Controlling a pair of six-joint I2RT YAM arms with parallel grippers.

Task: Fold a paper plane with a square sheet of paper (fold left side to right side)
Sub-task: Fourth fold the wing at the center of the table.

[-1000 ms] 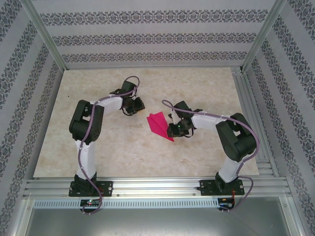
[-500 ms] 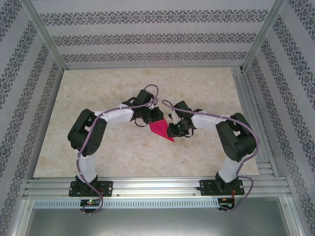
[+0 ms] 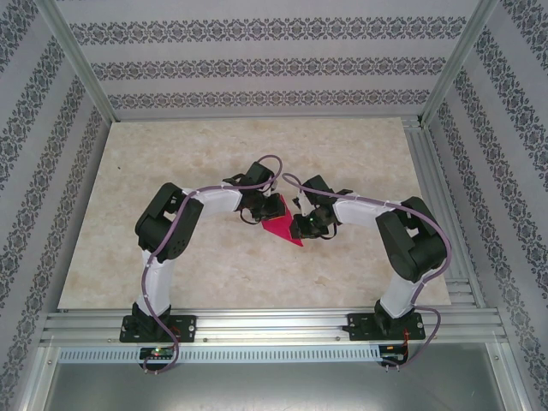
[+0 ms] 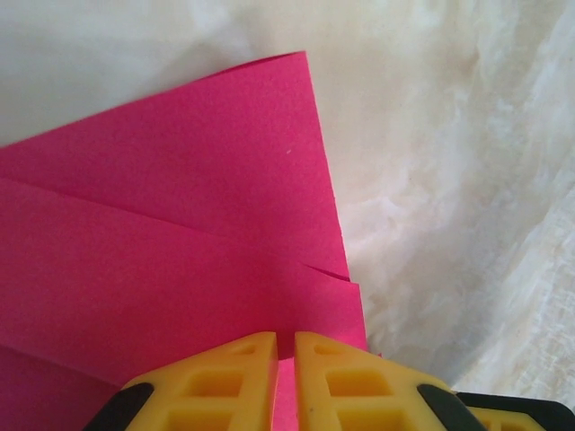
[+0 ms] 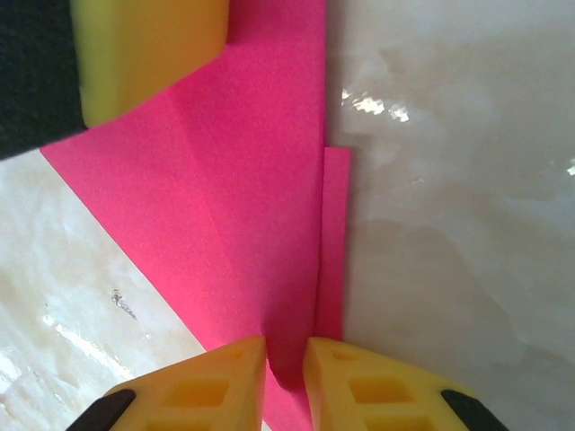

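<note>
Magenta paper (image 3: 279, 228), thin, matte, folded into pointed wedge with layered flaps, flat at centre of glossy marble-look table (image 3: 171, 154). Left gripper (image 3: 272, 209) over its upper edge, yellow fingers nearly together, hold unclear. Right gripper (image 3: 300, 228) slightly open over right-hand crease, not yet pinching. Wide tabletop margin all round.

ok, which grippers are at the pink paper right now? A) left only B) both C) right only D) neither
B: the left gripper and the right gripper meet the paper from opposite sides, and each wrist view has pink paper right at its fingertips.
</note>
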